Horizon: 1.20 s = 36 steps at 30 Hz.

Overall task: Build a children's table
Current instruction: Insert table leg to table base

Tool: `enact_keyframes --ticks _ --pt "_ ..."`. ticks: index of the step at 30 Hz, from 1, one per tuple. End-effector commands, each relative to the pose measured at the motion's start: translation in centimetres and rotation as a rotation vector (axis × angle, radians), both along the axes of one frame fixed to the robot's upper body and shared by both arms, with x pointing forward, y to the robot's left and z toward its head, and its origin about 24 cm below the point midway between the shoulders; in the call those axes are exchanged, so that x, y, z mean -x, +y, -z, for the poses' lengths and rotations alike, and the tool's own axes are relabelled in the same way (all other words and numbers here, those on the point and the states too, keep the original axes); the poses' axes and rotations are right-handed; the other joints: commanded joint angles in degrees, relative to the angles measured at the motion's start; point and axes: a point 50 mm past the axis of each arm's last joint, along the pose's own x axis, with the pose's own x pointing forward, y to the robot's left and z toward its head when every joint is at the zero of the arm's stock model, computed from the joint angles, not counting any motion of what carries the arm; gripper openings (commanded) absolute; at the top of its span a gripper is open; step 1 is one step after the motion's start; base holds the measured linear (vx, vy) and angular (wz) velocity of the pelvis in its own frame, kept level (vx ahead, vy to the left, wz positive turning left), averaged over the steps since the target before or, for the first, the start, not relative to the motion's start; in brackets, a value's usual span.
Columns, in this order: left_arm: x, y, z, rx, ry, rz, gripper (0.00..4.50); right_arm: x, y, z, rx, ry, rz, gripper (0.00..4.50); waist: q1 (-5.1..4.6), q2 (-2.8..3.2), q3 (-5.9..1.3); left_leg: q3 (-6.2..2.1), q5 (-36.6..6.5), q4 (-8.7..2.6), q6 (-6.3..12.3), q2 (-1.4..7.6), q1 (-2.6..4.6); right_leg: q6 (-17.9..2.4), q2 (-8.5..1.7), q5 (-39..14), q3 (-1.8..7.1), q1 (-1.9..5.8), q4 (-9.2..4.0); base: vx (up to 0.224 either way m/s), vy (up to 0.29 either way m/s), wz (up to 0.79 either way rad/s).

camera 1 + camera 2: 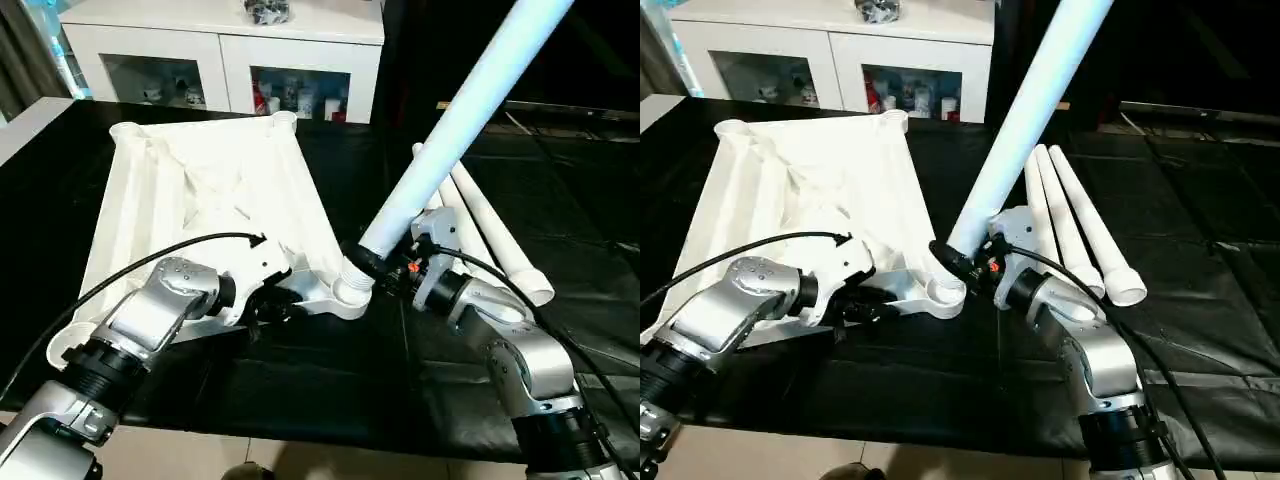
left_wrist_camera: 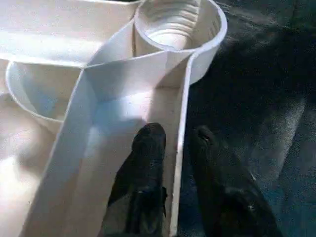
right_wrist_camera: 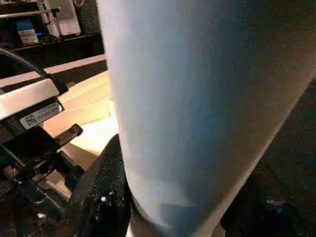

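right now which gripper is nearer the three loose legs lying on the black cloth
Right. The right gripper holds the raised leg at its base, just beside the loose legs. The left gripper straddles the tabletop's edge wall, beyond the corner socket.

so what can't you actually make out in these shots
- How far the held leg reaches into the corner socket: in the left eye view the joint shows, but not the inside of the socket.
- The leg's top end: cut off by the upper edge of both eye views.
- Items behind the cabinet glass: too small.
- Left gripper: straddles the table top rim; contact unclear.
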Motion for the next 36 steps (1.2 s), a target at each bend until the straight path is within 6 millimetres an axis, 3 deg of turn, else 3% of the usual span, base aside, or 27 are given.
enact_keyframes --ticks 1,10,15,19,24,26,28,30,34,36 --pt "-0.3 0.1 -0.3 -0.016 -0.013 0.014 0.73 0.1 0.0 -0.4 0.018 -0.034 -0.014 1.94 -0.13 0.79 -4.17 -1.85 -13.7 -4.38 -3.05 3.40 2.27 -11.7 -4.92 -6.1 2.73 1.60 -4.18 0.000 0.000 0.00" --pt "-0.5 0.4 -0.4 -0.006 -0.006 0.031 0.02 0.4 0.4 0.7 0.065 0.048 -0.142 1.94 -0.03 0.65 -4.22 -1.85 -12.8 -4.25 -2.23 3.43 2.20 -12.2 -5.03 -5.6 2.69 1.73 -4.08 0.000 0.000 0.00" --pt "-0.6 0.5 -0.4 -0.011 -0.006 0.038 0.00 -0.3 0.6 1.1 0.079 0.082 -0.142 1.94 -0.29 0.43 -4.26 -1.75 -11.6 -4.08 -1.68 3.34 2.11 -13.2 -5.03 -4.1 2.64 1.79 -3.99 0.000 0.000 0.00" --pt "-0.6 0.6 -0.4 -0.021 -0.022 0.058 0.00 -1.1 0.6 1.4 0.123 0.095 -0.162 1.94 -0.34 0.34 -4.17 -1.74 -12.1 -4.08 -1.82 3.43 2.15 -13.0 -5.12 -6.4 2.67 1.77 -4.08 0.000 0.000 0.00" --pt "-0.4 0.5 -0.5 -0.002 -0.029 0.100 0.00 -1.4 0.6 1.8 0.170 0.114 -0.188 1.94 -0.15 0.22 -4.34 -1.66 -10.7 -3.99 -1.44 3.45 2.15 -13.1 -5.08 -4.3 2.63 1.84 -3.80 0.000 0.000 0.00" --pt "-0.4 0.4 -0.5 -0.001 -0.027 0.102 0.00 -1.4 0.6 2.0 0.187 0.124 -0.206 1.94 -0.10 -0.09 -4.29 -1.59 -10.0 -3.95 -1.02 3.44 2.11 -13.2 -5.05 -3.9 2.61 1.86 -3.76 0.000 0.000 0.00" --pt "-0.4 0.4 -0.6 0.001 -0.028 0.100 0.00 -1.4 0.5 2.2 0.201 0.134 -0.213 1.94 0.01 0.04 -4.30 -1.57 -10.0 -3.89 -0.92 3.47 2.11 -13.1 -5.16 -4.2 2.65 1.84 -3.79 0.000 0.000 0.00" --pt "-0.6 0.5 -0.7 0.001 -0.032 0.094 0.00 -1.5 0.5 2.6 0.223 0.158 -0.223 1.94 -0.05 -0.31 -4.28 -1.56 -9.9 -3.95 -0.71 3.50 2.08 -13.1 -5.13 -4.7 2.63 1.83 -3.83 0.000 0.000 0.00" --pt "-0.7 0.5 -0.7 0.001 -0.036 0.098 0.00 -1.5 0.5 2.8 0.233 0.171 -0.236 1.94 -0.02 -0.20 -4.23 -1.59 -10.5 -3.98 -0.92 3.53 2.13 -12.9 -5.20 -6.0 2.64 1.74 -3.97 0.000 0.000 0.00" --pt "-0.8 0.6 -0.9 0.004 -0.038 0.100 0.00 -1.7 0.3 3.1 0.256 0.188 -0.233 1.94 -0.08 -0.49 -4.28 -1.58 -10.7 -4.04 -1.05 3.56 2.23 -12.7 -5.10 -6.1 2.60 1.67 -3.90 0.000 0.000 0.00"
